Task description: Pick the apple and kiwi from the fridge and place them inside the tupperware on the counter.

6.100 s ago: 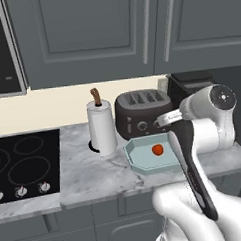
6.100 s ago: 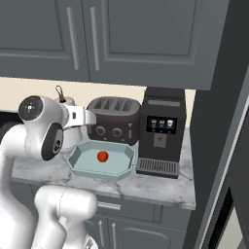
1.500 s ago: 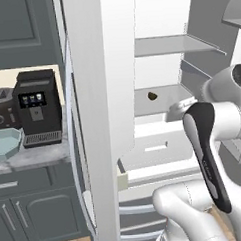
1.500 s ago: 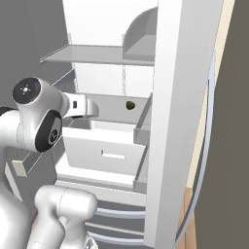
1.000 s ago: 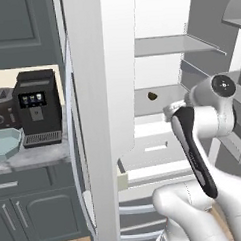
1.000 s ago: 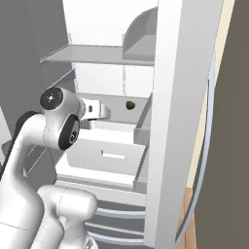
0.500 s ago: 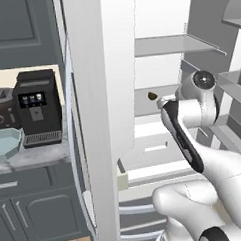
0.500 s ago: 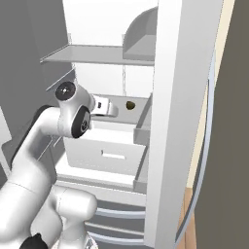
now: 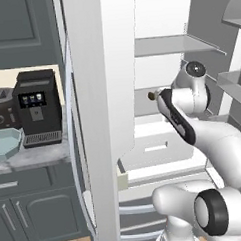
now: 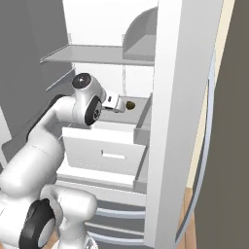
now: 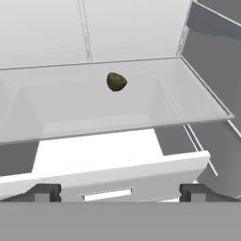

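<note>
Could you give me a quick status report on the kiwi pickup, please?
Hand open, empty, short of the kiwi. Kiwi alone on fridge shelf above the drawer. Nothing in the way.

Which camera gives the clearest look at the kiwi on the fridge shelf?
The hand view: the kiwi sits unobstructed on the glass shelf, seen from above. The right base view shows it small, just past the gripper. In the left base view it's a sliver beside the arm.
</note>
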You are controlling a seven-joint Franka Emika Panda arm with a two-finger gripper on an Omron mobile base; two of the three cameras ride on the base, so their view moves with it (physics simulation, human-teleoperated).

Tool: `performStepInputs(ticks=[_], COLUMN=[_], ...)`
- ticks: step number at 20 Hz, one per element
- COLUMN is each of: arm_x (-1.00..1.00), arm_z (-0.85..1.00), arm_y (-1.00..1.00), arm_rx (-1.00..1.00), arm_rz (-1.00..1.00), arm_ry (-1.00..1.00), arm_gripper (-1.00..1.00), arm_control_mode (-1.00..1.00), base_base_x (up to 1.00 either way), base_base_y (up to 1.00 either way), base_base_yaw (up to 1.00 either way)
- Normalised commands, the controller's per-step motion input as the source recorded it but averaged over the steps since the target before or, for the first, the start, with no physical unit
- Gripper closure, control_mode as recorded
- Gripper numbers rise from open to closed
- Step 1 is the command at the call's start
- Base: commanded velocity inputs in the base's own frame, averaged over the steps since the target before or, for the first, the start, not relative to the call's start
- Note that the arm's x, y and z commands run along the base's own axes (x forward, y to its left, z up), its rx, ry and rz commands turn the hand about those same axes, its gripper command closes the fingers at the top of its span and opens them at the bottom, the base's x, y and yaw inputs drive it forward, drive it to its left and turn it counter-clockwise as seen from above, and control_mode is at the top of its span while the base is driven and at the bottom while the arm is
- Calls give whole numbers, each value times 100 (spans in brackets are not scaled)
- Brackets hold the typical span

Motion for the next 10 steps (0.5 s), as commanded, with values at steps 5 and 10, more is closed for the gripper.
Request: performStepInputs(ticks=[5, 10], arm_x=[56, 61], arm_z=[-30, -23], arm_y=[-8, 0], arm_rx=[0, 0], arm_rz=[0, 0], arm_ry=[0, 0], arm_gripper=[-100, -100], arm_control_mode=[-100, -100], base_base_x=[0, 0], base_base_y=[0, 0], base_base_yaw=[0, 0])
